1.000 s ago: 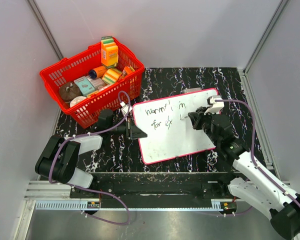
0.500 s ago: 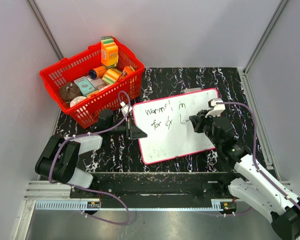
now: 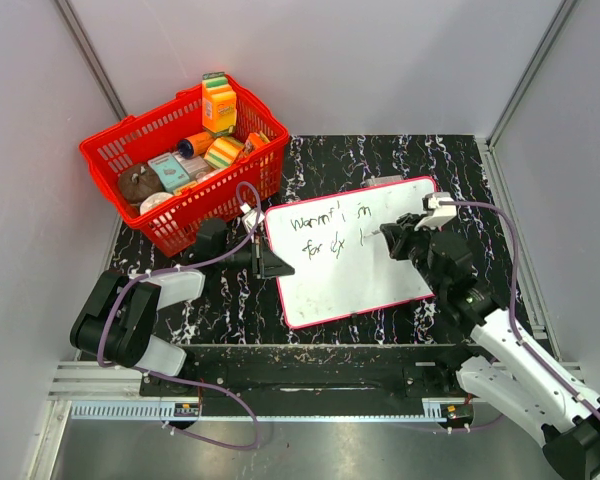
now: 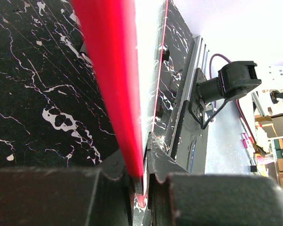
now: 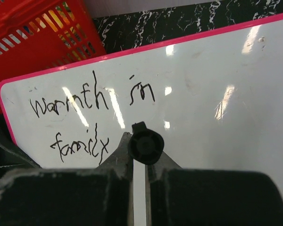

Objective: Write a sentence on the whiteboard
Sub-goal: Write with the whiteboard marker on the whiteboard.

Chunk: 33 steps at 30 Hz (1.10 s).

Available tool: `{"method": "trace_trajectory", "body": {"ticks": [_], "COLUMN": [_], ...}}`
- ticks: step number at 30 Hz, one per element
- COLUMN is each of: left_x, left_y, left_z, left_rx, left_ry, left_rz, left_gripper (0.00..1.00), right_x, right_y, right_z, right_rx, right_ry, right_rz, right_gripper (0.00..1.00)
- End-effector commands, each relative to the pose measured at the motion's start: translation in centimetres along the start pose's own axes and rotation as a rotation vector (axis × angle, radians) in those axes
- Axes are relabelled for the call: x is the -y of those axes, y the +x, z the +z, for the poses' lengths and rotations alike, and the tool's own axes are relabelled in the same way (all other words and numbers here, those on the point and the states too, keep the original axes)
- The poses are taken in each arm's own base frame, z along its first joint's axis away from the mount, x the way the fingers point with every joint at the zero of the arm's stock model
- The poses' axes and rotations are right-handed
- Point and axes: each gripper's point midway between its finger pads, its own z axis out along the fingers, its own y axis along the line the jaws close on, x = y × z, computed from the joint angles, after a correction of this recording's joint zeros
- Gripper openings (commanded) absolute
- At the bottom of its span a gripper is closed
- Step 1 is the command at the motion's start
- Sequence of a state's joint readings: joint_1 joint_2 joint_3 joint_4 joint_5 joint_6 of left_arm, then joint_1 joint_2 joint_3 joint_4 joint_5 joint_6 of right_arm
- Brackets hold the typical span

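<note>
From above, a red basket [image 3: 208, 207] is seen at the far left of the black marbled table [image 3: 340, 160], and it is filled. An orange carton [image 3: 218, 103] is standing upright at the back, with a striped sponge [image 3: 223, 152], a teal box [image 3: 168, 170] and a brown round thing [image 3: 137, 182] lying in front of it (the rest is too small to be named). The whiteboard [image 3: 350, 275] is held up just right of the basket, between the two arms. Its left edge is met by the left gripper [image 3: 267, 263]. The right gripper [image 3: 392, 240] is placed over the right half, beside the written lines, but what is held cannot be told from here.

At the left wrist, the grip is shown closely: the red frame of the whiteboard is pinched between the two fingers, which are closed tight on it. No writing is visible here, only the edge.

At the right wrist, a black marker [image 5: 145, 145] is clamped between the fingers, its end pointed at the board below the word "in". The words "warmth in" and "family" can be read, and a corner of the basket is seen at the upper left.
</note>
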<state>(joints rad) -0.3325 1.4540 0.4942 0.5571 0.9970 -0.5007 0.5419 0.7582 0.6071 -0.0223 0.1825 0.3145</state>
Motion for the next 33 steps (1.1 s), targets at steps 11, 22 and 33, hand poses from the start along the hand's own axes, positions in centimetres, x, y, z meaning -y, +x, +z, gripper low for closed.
{"method": "trace_trajectory", "body": {"ticks": [11,22,33], "left_x": [-2.8,-2.9,-2.8], "left_y": [0.4,0.4,0.3], "left_z": [-0.2,-0.2,-0.2], "left_rx": [0.017,0.017,0.018], "left_ry": [-0.105,-0.105,-0.104], "left_rz": [0.118,0.118,0.119], "left_gripper": [0.0,0.0,0.0], "right_x": [-0.5,0.0,0.7], "right_y": [-4.5,-2.3,-0.9], "right_z": [0.2,0.8,1.2], "right_rx": [0.126,0.073,0.045], "right_ry": [0.028,0.038,0.061], "right_rz": [-0.001,-0.001,-0.011], "right_gripper": [0.0,0.0,0.0]}}
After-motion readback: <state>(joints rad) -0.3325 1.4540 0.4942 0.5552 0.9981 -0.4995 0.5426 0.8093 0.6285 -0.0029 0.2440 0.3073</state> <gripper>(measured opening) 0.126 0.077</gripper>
